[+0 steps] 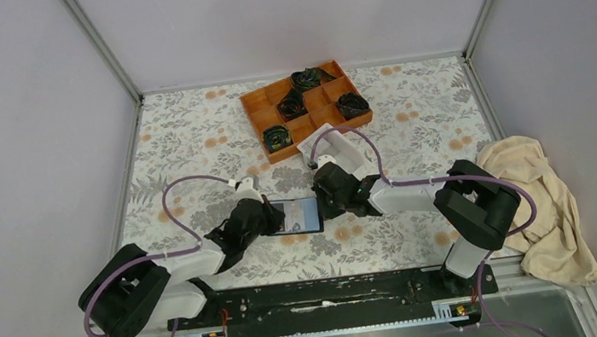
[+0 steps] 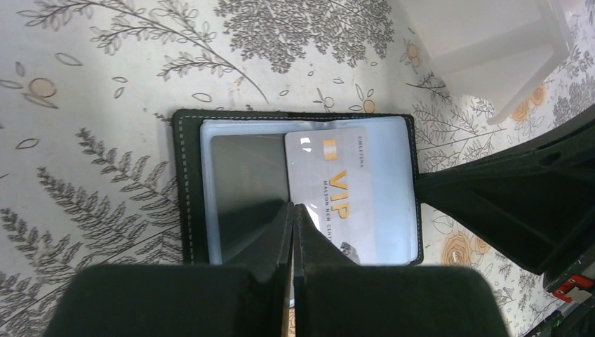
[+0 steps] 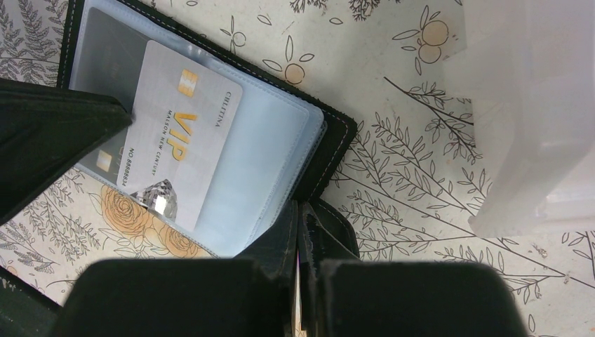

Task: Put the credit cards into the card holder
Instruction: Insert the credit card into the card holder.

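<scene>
Card holder (image 1: pixel 301 216) on table (image 1: pixel 187 130) between left gripper (image 1: pixel 272 218) and right gripper (image 1: pixel 325 200), credit card (image 2: pixel 337 196) on it, box (image 1: pixel 337 148) behind, tray (image 1: pixel 305 107) beyond.

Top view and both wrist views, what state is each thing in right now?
card holder: open, lying flat.
credit card: face up on the holder's sleeve, slightly tilted.
left gripper: shut, tips over the holder.
right gripper: shut, at the holder's edge.
white box: upright, open-topped.
orange tray: four compartments occupied.
cloth: crumpled.

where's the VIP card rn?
The VIP card lies face-up on the open card holder at table centre in the top view, on the half nearer the right arm, with the white box just behind.
</scene>
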You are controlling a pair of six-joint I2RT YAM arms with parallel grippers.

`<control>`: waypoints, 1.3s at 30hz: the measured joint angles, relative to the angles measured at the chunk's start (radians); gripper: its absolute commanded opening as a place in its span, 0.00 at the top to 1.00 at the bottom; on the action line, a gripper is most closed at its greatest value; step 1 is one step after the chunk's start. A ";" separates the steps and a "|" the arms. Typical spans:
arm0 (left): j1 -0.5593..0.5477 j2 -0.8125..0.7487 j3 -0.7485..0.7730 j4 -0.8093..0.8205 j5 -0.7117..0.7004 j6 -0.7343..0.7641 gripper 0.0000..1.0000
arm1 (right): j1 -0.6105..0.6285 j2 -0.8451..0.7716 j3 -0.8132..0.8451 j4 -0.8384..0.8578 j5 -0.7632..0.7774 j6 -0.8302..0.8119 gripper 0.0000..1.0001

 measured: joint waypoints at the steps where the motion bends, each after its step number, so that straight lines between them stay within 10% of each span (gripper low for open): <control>1: -0.007 0.005 0.008 -0.007 -0.003 0.004 1.00 | 0.000 0.000 0.000 0.000 0.000 0.000 1.00; 39: -0.077 -0.026 0.037 -0.124 -0.129 0.011 1.00 | 0.003 0.000 0.000 0.001 0.005 0.003 1.00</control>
